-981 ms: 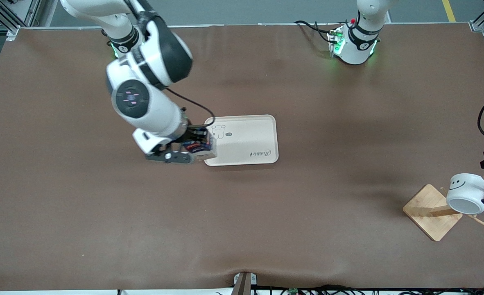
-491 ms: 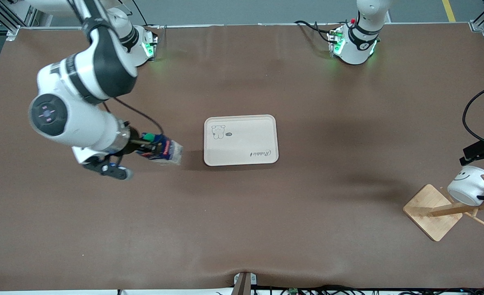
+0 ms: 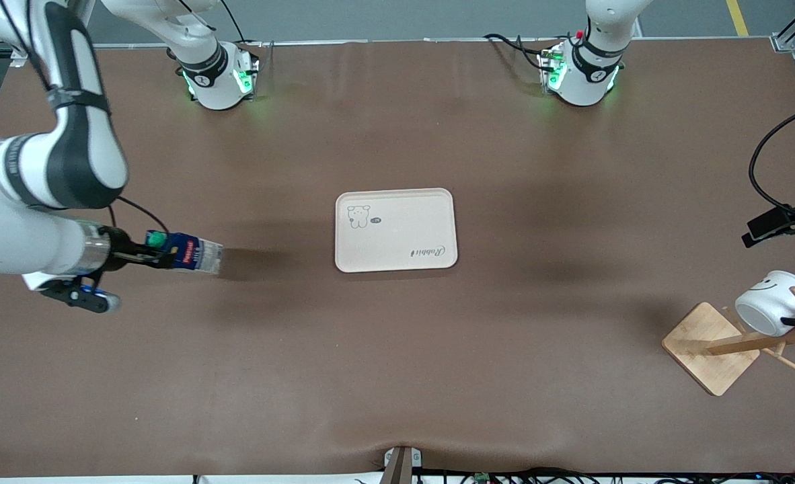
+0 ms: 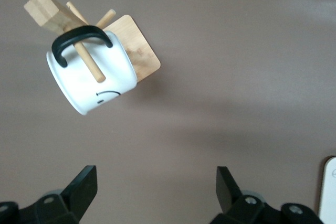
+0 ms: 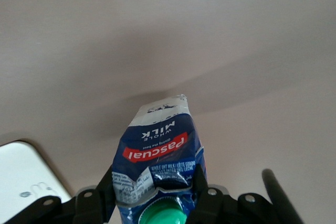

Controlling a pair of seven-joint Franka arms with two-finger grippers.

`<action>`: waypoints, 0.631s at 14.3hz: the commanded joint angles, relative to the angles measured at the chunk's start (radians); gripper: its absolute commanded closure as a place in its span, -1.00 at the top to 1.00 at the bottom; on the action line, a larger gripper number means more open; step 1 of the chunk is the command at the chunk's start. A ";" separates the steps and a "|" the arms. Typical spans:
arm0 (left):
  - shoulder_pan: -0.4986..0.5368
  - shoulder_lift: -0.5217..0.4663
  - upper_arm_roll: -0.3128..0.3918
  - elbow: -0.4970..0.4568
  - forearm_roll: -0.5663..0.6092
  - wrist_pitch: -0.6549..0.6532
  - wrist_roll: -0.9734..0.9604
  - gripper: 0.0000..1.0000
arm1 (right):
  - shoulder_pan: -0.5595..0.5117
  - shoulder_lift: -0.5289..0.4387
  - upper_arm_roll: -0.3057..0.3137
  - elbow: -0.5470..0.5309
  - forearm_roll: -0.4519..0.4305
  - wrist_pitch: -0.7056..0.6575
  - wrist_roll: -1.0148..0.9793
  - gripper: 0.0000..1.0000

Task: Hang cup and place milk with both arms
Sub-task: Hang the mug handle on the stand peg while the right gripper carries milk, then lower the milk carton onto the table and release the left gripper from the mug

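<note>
From the front camera, you see a brown desk (image 3: 397,349) with a pale rectangular plastic tray (image 3: 396,230) at its middle, printed with a small bear and empty. Your right end effector (image 3: 143,254) is over the desk toward the right arm's end, clamped on the small dark blue milk carton with a green screw cap (image 3: 183,251), held tipped on its side. A second ago that carton was at the tray's edge; it has since been carried well away, and the milk is closer to placement, not farther. Toward the left arm's end, the white ceramic mug with a black handle and smiley face (image 3: 774,312) hangs by its handle on a peg of the wooden mug rack with a square base (image 3: 710,347). Your left end effector (image 3: 784,225) has drawn back from the mug and is over the desk beside the rack. In the left wrist view, the mug (image 4: 93,76) hangs on the rack (image 4: 137,51) with the peg through its handle, and the left end effector (image 4: 155,192) shows both fingers spread wide with nothing between them. The hanging step looks done. In the right wrist view, the right end effector (image 5: 155,195) grips the carton (image 5: 157,156) just below its cap, and a corner of the tray (image 5: 26,174) shows at the edge. By my judgement, you have the milk placement left.
</note>
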 commanded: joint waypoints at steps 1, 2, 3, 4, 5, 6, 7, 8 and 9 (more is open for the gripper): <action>0.008 -0.038 -0.031 -0.004 0.001 -0.033 -0.065 1.00 | -0.037 -0.062 0.019 -0.103 -0.040 0.050 -0.027 -1.00; 0.008 -0.043 -0.038 -0.002 0.004 -0.033 -0.063 1.00 | -0.047 -0.073 0.019 -0.136 -0.051 0.078 -0.045 -1.00; 0.008 -0.046 -0.039 0.007 0.005 -0.033 -0.062 1.00 | -0.061 -0.082 0.019 -0.163 -0.051 0.104 -0.083 -1.00; 0.008 -0.046 -0.039 0.031 0.005 -0.035 -0.059 1.00 | -0.093 -0.085 0.019 -0.189 -0.051 0.129 -0.120 -1.00; 0.008 -0.046 -0.045 0.045 0.004 -0.050 -0.059 1.00 | -0.109 -0.085 0.019 -0.206 -0.051 0.144 -0.143 -1.00; 0.008 -0.045 -0.048 0.056 0.004 -0.070 -0.057 1.00 | -0.124 -0.085 0.019 -0.223 -0.053 0.165 -0.189 -1.00; 0.009 -0.045 -0.048 0.065 0.005 -0.084 -0.057 1.00 | -0.144 -0.082 0.019 -0.229 -0.053 0.181 -0.230 -1.00; 0.008 -0.045 -0.048 0.068 0.004 -0.091 -0.057 1.00 | -0.155 -0.078 0.019 -0.234 -0.053 0.192 -0.240 -1.00; 0.008 -0.045 -0.050 0.070 0.005 -0.091 -0.057 1.00 | -0.155 -0.076 0.019 -0.242 -0.053 0.204 -0.238 -1.00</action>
